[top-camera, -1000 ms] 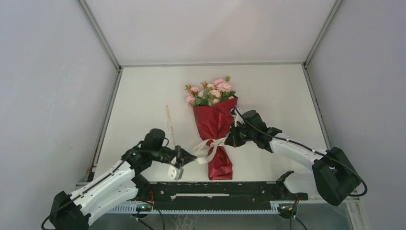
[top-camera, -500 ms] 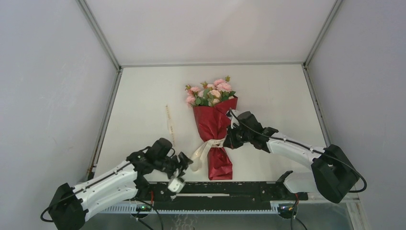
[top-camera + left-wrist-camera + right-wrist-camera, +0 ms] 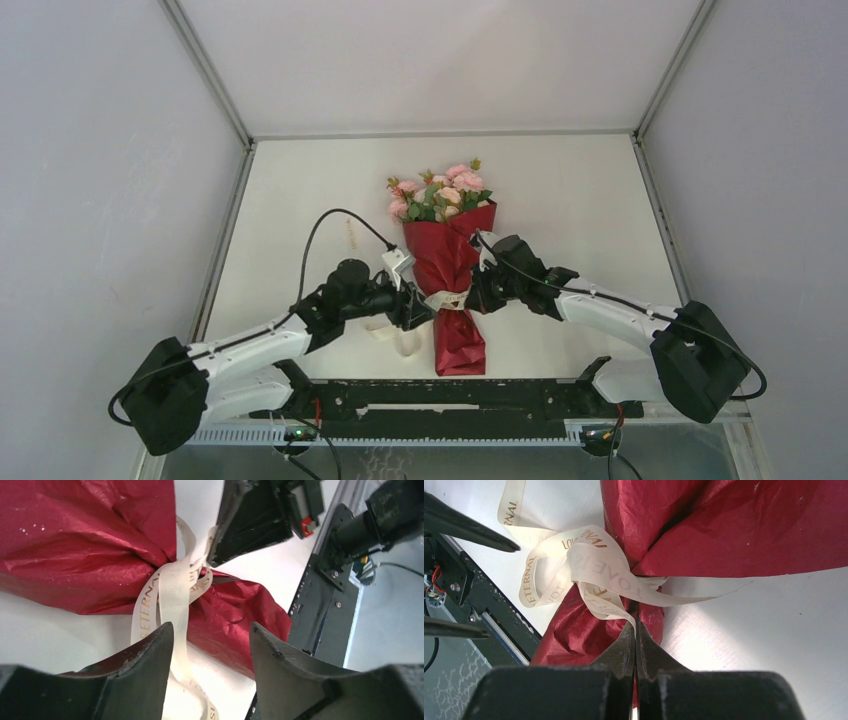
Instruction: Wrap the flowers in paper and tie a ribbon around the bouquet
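The bouquet lies in the middle of the table, pink flowers (image 3: pixel 440 195) at the far end and the dark red paper (image 3: pixel 452 255) pinched in at the waist. A cream ribbon (image 3: pixel 447 298) circles that waist, and its loose tail (image 3: pixel 400 338) lies on the table to the left. My left gripper (image 3: pixel 420 312) sits just left of the waist. It is open (image 3: pixel 211 630), and a ribbon strand (image 3: pixel 172 587) runs along its left finger unclamped. From the right, my right gripper (image 3: pixel 472 295) is shut on a ribbon end (image 3: pixel 634 625) right at the knot (image 3: pixel 594 565).
The black base rail (image 3: pixel 450 395) runs along the near edge, just below the bouquet's foot. A thin pale strip (image 3: pixel 351 232) lies left of the bouquet. The left arm's cable (image 3: pixel 330 213) arches above the table. Grey walls close in both sides.
My left gripper let go of the ribbon end, opened and swung from the near edge up to the bouquet's waist. The freed tail dropped onto the table. The right gripper stayed shut, shifting slightly left.
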`<state>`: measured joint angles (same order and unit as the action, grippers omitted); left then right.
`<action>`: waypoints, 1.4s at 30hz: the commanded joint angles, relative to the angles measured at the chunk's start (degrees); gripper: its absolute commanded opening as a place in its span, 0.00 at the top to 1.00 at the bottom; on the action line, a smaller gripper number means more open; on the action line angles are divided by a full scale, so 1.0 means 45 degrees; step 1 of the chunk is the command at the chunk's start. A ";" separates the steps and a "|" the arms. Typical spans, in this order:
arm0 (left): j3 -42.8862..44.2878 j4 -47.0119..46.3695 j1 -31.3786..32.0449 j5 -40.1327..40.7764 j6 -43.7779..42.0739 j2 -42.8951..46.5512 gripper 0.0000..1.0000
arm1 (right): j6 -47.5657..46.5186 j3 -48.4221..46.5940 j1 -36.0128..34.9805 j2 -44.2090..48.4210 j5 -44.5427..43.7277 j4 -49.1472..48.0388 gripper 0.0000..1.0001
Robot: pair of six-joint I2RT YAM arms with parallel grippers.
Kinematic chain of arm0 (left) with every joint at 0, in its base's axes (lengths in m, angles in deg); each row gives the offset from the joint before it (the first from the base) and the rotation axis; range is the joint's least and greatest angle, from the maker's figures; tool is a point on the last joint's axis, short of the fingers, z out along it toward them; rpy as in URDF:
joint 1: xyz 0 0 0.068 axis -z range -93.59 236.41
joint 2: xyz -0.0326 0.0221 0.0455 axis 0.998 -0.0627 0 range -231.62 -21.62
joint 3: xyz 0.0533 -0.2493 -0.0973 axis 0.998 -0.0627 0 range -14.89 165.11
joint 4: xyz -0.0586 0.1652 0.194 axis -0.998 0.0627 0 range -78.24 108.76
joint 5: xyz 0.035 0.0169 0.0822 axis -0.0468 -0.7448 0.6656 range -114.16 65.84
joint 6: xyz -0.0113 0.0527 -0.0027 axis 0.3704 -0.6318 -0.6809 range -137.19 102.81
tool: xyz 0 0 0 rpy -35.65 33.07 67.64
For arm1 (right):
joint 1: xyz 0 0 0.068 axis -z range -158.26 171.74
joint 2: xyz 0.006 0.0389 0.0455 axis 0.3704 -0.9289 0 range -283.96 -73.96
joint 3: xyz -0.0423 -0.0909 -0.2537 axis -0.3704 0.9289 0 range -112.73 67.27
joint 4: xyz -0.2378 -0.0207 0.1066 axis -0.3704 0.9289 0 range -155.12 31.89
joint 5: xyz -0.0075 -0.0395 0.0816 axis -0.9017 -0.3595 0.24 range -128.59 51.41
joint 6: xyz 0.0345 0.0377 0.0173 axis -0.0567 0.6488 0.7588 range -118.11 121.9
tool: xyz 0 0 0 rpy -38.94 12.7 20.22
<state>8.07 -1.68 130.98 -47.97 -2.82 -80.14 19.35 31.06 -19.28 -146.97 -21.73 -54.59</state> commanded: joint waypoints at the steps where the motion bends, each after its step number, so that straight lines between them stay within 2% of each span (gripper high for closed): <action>1: 0.0287 -0.1517 0.0055 0.0959 0.2427 -0.0914 0.38 | 0.0133 -0.0584 -0.0124 0.0036 0.0069 -0.0484 1.00; 6: 0.0933 -0.1292 0.0035 0.0706 0.2408 -0.2158 0.43 | 0.0128 -0.0587 -0.0134 -0.0044 0.0308 -0.0636 1.00; 16: 0.1656 -0.1207 -0.0495 0.0748 0.2771 -0.4314 0.42 | -0.0084 -0.0587 -0.0129 0.0126 0.0756 -0.0599 1.00; 21: 0.1939 -0.1210 -0.0645 0.0586 0.2839 -0.4931 0.49 | -0.0254 -0.0576 -0.0090 0.0098 0.0943 -0.0614 1.00; 23: 0.2014 -0.1167 -0.0718 0.0552 0.2879 -0.5035 0.59 | -0.0265 -0.0570 -0.0075 0.0059 0.0988 -0.0620 1.00; 27: 0.1819 -0.1592 -0.0718 -0.0028 0.2746 -0.4776 0.92 | -0.0265 -0.0577 -0.0039 0.0014 0.1064 -0.0628 1.00; 29: 0.1556 -0.1864 -0.0719 -0.0113 0.2742 -0.4383 1.00 | -0.0261 -0.0587 -0.0008 0.0043 0.1091 -0.0639 1.00; 33: 0.0760 -0.1859 -0.0825 0.0064 0.2559 -0.3064 1.00 | -0.0170 -0.0587 0.0159 0.0092 0.1077 -0.0659 1.00; 36: 0.0300 -0.1728 -0.0840 -0.0452 0.1737 -0.1831 1.00 | -0.0167 -0.0587 0.0291 0.0044 0.1077 -0.0644 1.00; 40: -0.0160 -0.1649 -0.0848 -0.0928 0.1289 -0.0600 0.92 | -0.0195 -0.0586 0.0350 -0.0005 0.1081 -0.0723 1.00; 42: -0.0371 -0.1908 -0.0863 -0.0434 0.1208 -0.0297 0.95 | -0.0170 -0.0583 0.0345 0.0014 0.1089 -0.0801 1.00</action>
<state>8.59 -7.23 127.51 -49.83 5.77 -84.69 19.09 30.98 -18.03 -147.06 -17.27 -55.53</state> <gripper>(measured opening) 0.074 0.007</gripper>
